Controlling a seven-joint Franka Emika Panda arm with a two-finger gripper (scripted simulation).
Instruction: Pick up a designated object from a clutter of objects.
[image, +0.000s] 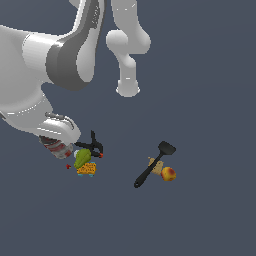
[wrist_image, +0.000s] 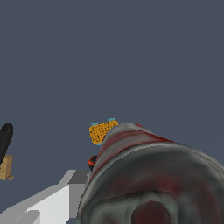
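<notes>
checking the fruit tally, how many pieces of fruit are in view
2. The green-yellow fruit lies in the cluster by the black clamp, touching the yellow-orange block. The red-yellow peach sits apart, beside the black spatula. The arm could hide others.

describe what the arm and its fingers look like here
The arm is glossy white with rounded, tubular links and dark grey bands at the joints. Small dark markings show on the upper link. A pale grey, blocky finger with flat faces appears in the wrist view; in the exterior view the fingers are hidden behind the wrist.
</notes>
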